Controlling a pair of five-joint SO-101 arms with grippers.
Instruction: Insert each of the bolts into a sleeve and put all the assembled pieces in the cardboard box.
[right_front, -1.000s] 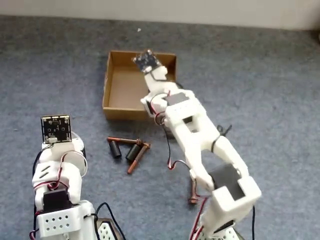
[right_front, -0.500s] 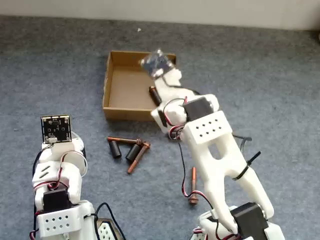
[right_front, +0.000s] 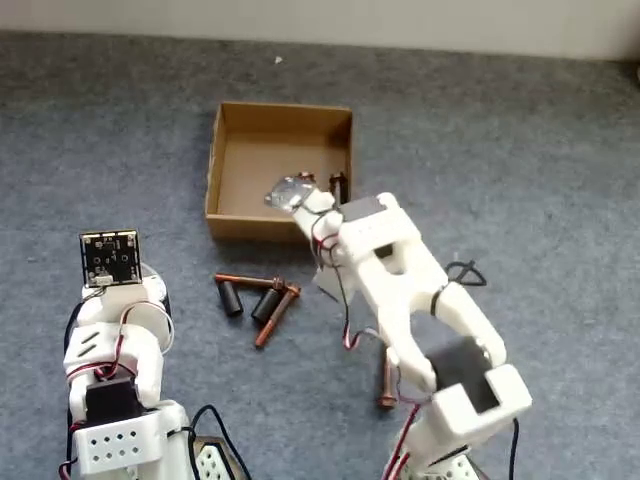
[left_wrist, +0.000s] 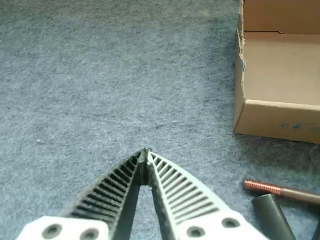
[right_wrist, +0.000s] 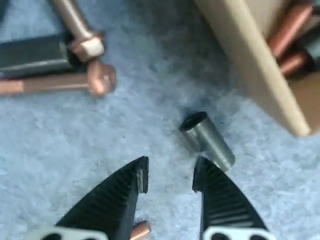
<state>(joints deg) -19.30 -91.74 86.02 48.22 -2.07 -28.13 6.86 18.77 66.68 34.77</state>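
The cardboard box (right_front: 215, 165) sits on the carpet, with an assembled bolt-and-sleeve piece (right_front: 338, 187) inside against its right wall. In the right wrist view my right gripper (right_wrist: 170, 175) is open just above the carpet, beside the box wall (right_wrist: 250, 65). A loose grey sleeve (right_wrist: 207, 141) lies just ahead of its fingertips. Copper pieces (right_wrist: 292, 30) show inside the box. My left gripper (left_wrist: 146, 156) is shut and empty over bare carpet, left of the box (left_wrist: 280, 75). Two bolts (right_front: 245, 281) (right_front: 276, 315) and two dark sleeves (right_front: 231, 297) (right_front: 267, 305) lie in front of the box.
Another bolt (right_front: 387, 385) lies on the carpet beside the right arm's base. The left arm (right_front: 111, 330) stands at the lower left. Open grey carpet (right_front: 520, 150) surrounds the box at left, right and behind.
The right arm pulled back from over the box and came down to the carpet at its front wall. An assembled piece now lies in the box. The left arm stayed still.
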